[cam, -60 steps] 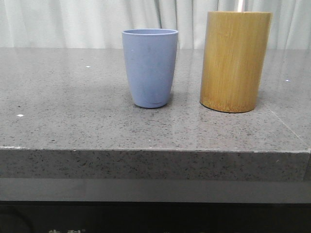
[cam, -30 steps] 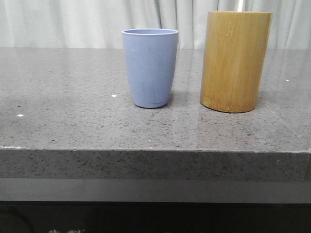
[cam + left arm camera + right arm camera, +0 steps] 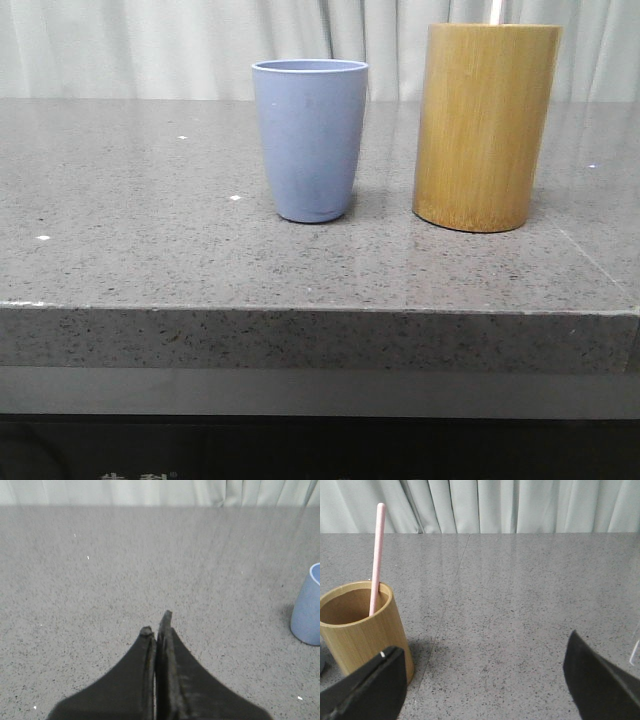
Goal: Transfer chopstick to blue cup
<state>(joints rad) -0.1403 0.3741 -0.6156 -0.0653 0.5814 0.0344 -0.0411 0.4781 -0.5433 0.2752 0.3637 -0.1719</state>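
The blue cup (image 3: 310, 140) stands upright on the grey stone table, left of the taller bamboo cylinder (image 3: 486, 127). A pale pink chopstick (image 3: 377, 555) leans inside the bamboo cylinder (image 3: 362, 625); in the front view only its tip (image 3: 494, 11) shows above the rim. My left gripper (image 3: 157, 625) is shut and empty over bare table, with the blue cup (image 3: 308, 607) off to one side. My right gripper (image 3: 482, 655) is open and empty, one finger beside the bamboo cylinder. Neither gripper shows in the front view.
The grey speckled table (image 3: 150, 220) ends in a front edge (image 3: 300, 310). A pale curtain (image 3: 150, 45) hangs behind. A seam (image 3: 445, 610) runs across the tabletop in the right wrist view.
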